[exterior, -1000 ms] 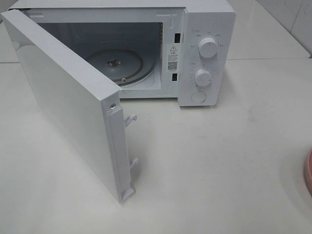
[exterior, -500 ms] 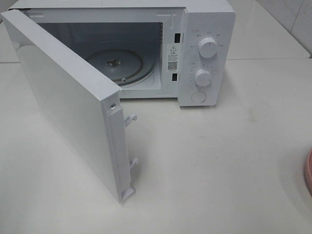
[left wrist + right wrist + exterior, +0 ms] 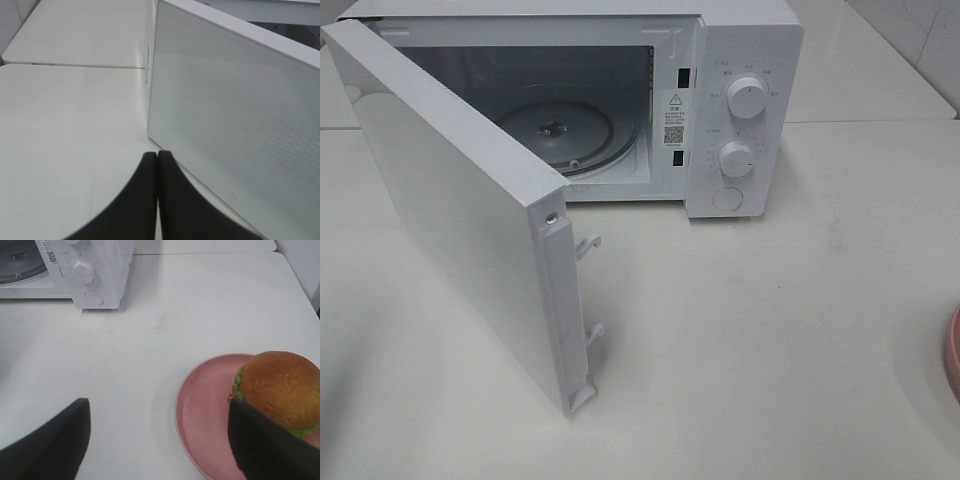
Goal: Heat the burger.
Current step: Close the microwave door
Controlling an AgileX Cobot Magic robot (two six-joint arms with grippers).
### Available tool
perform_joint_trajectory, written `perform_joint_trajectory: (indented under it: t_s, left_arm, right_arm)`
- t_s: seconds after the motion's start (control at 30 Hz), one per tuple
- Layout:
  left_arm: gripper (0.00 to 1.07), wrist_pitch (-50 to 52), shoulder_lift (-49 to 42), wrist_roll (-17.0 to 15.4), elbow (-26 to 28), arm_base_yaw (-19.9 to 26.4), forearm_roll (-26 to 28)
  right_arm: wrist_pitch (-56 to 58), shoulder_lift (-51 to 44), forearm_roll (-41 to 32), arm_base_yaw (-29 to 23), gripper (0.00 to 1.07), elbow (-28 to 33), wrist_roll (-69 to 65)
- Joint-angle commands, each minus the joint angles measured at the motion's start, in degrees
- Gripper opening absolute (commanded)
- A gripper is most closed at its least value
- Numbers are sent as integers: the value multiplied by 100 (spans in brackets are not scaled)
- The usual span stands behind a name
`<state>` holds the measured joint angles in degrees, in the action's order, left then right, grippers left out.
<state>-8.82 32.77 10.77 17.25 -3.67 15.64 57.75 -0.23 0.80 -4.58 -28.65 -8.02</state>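
Resting beside right fingers (image 3: 260, 440): burger (image 3: 280, 390)

left gripper (image 3: 158, 165): matte black, broad smooth fingers tapering to tips | right gripper (image 3: 159, 432): matte black, wide flat fingers

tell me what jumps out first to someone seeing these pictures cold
The white microwave at the back of the table, with its door swung wide open toward the front left, showing an empty glass turntable inside. Next, the burger sitting on a pink plate off to the right, in front of the open right gripper. The left gripper is shut, beside the door's outer face.
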Motion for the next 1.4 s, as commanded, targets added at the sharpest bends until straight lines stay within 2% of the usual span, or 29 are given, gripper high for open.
perform_joint_trajectory:
  t_s: [0.03,0.1,0.13,0.2,0.27,0.3,0.4,0.47,0.5,0.53,0.57,0.6,0.63,0.67,0.7,0.87,0.93,1.0,1.03,1.1,1.13,1.37,1.4]
  left_arm:
    - [0,842,241,126,-241,17,149]
    - [0,1467,596,109,-424,17,149]
    - [0,1467,596,109,-424,17,149]
    - [0,2361,1140,-11,-441,17,0]
    - [0,2607,1301,-29,-441,17,-86]
    - [0,3008,1599,-201,-441,17,-298]
    - [0,3197,1776,-372,-441,17,-470]
    - [0,3770,2475,-1341,-441,17,-1621]
    - [0,3770,2475,-1341,-441,17,-1621]
    - [0,3942,2670,-1650,-441,17,-2034]
    - [0,4395,3002,-2183,-441,17,-2779]
    - [0,4395,3002,-2183,-441,17,-2779]
    - [0,4687,3180,-2343,-441,17,-3128]
    - [0,4687,3180,-2343,-441,17,-3128]
    - [0,5311,3478,-2469,-441,17,-3501]
    - [0,6125,4206,-2487,-395,-29,-3541]
    - [0,6165,4555,-2447,-304,-338,-3443]
    - [0,6217,4658,-2406,-275,-453,-3369]
    - [0,6274,4813,-2229,-223,-705,-3128]
    - [0,6320,4887,-2131,-201,-842,-2962]
    - [0,6377,5013,-1982,-155,-1083,-2653]
    - [0,6400,5306,-1862,92,-1576,-1954]
    - [0,6400,5403,-1799,212,-1759,-1742]
  right_arm:
    - [-80,-155,-17,23,75,11,74]
    - [-80,-155,-17,23,75,11,74]
    - [-80,-155,-17,23,75,11,74]
    - [-80,-155,-17,23,75,11,74]
    - [-80,-155,-17,23,75,11,74]
    - [-80,-155,-17,23,75,11,74]
    - [-80,-155,-17,23,75,11,74]
    - [-80,-155,-17,23,75,11,74]
    - [-80,-155,-17,23,75,11,74]
    - [-80,-155,-17,23,75,11,74]
    - [-80,-155,-17,23,75,11,74]
    - [-80,-155,-17,23,75,11,74]
    - [-80,-155,-17,23,75,11,74]
    - [-80,-155,-17,23,75,11,74]
    - [-74,-155,-17,23,75,11,74]
    - [-74,-155,-17,23,75,11,74]
    - [-74,-155,-17,23,75,11,74]
    - [-74,-155,-17,23,75,11,74]
    - [-74,-155,-17,23,75,11,74]
    - [-74,-155,-17,23,75,11,74]
    - [-74,-155,-17,23,75,11,74]
    - [-74,-155,-17,23,75,11,74]
    - [-74,-155,-17,23,75,11,74]
